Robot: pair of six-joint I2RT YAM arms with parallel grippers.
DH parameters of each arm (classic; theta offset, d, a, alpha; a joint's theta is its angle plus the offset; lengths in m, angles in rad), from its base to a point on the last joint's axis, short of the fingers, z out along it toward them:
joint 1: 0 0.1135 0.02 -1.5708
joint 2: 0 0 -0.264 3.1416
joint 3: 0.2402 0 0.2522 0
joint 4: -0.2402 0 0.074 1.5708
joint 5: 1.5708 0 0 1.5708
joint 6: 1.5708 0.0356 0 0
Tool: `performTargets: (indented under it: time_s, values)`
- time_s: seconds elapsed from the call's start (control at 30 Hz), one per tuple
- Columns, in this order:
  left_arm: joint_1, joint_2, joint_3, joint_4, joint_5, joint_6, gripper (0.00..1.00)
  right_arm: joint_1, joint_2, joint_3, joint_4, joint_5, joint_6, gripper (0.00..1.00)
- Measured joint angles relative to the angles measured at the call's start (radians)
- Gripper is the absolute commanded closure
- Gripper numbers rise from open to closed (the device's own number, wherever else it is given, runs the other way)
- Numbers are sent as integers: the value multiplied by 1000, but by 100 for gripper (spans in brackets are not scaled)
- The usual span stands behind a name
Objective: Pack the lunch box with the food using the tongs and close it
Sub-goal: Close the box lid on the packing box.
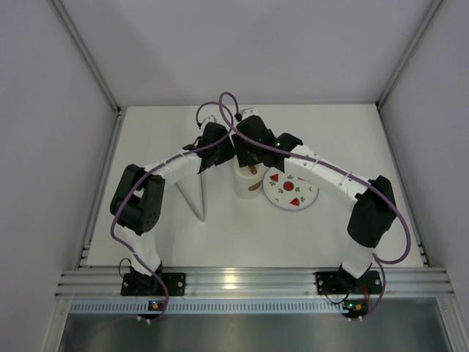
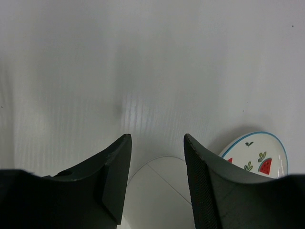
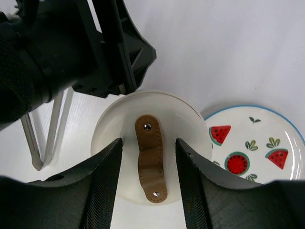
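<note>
both released, the right tool (image 3: 148, 143) is straddling the brown strap handle (image 3: 150, 162) of the round white lid (image 3: 188, 119), the left tool (image 2: 156, 138) hovering beside.

Left gripper (image 2: 157, 138) and right gripper (image 3: 147, 140) crowd over the lunch box (image 1: 245, 185); tongs (image 1: 195, 198) flank left, plate (image 1: 293, 192) right; far counter (image 1: 308, 125) lies open.

The white table (image 1: 157, 136) carries the lunch box (image 1: 244, 189) (lid (image 3: 190, 129) on), a watermelon-print plate (image 1: 308, 196) and metal tongs (image 1: 203, 202).

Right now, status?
Left gripper, right gripper open, empty. Lid on lunch box; right hovers over handle. Tongs on table beside it. No food on plate.
</note>
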Motion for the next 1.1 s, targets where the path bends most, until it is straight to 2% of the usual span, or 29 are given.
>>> performTargets:
  time_s: [0.27,0.63,0.73,0.9,1.1]
  values:
    - [23,-46,8,-60,-50,16,44,0,-45,-56,-1,6,-24,57]
    - [74,-94,42,-90,-57,47,44,0,-71,-92,10,-16,-28,78]
    - [74,-101,42,-98,-57,54,44,0,-71,-92,10,-15,-34,81]
    - [79,-123,43,-115,-56,68,43,0,-67,-69,-17,-12,-46,86]
    - [86,-169,61,-146,-56,91,43,0,-63,37,-95,3,-71,87]
